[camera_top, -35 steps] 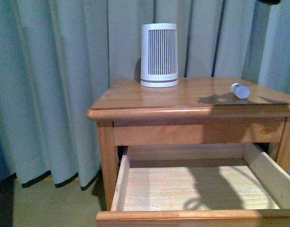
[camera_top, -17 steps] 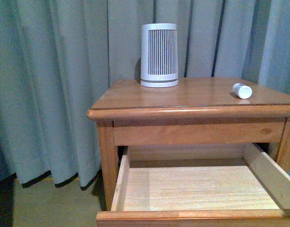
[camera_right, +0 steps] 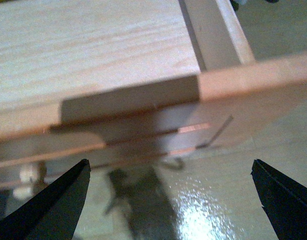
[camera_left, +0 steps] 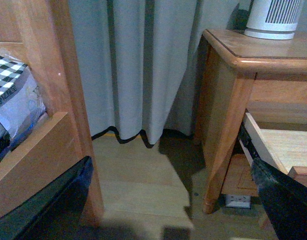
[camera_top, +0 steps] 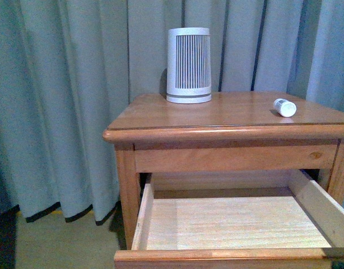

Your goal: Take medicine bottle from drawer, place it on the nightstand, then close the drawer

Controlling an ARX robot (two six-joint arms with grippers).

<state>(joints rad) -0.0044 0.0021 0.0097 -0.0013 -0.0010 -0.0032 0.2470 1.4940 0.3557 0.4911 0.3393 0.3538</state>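
The medicine bottle (camera_top: 284,107), small and white, lies on its side on the right part of the nightstand (camera_top: 228,115) top. Below it the drawer (camera_top: 228,221) stands pulled out, and its pale wood floor is bare. Only part of my right gripper shows in the front view, at the bottom right corner. In the right wrist view my right gripper (camera_right: 168,200) is open, hanging just in front of the drawer's front edge (camera_right: 143,100) above the floor, holding nothing. My left gripper (camera_left: 168,200) is open too, low over the floor to the left of the nightstand (camera_left: 233,55), beside the drawer's side (camera_left: 263,150).
A tall white ribbed device (camera_top: 189,65) stands at the back of the nightstand top. Grey curtains (camera_top: 60,112) hang behind. A wooden bed frame (camera_left: 48,110) with checked bedding sits to the left. The floor (camera_right: 203,210) under the drawer front is glossy.
The shadow that lay across the nightstand top and drawer floor a second ago is gone, as is the dark shape at the top right. The bottle has shifted very slightly.
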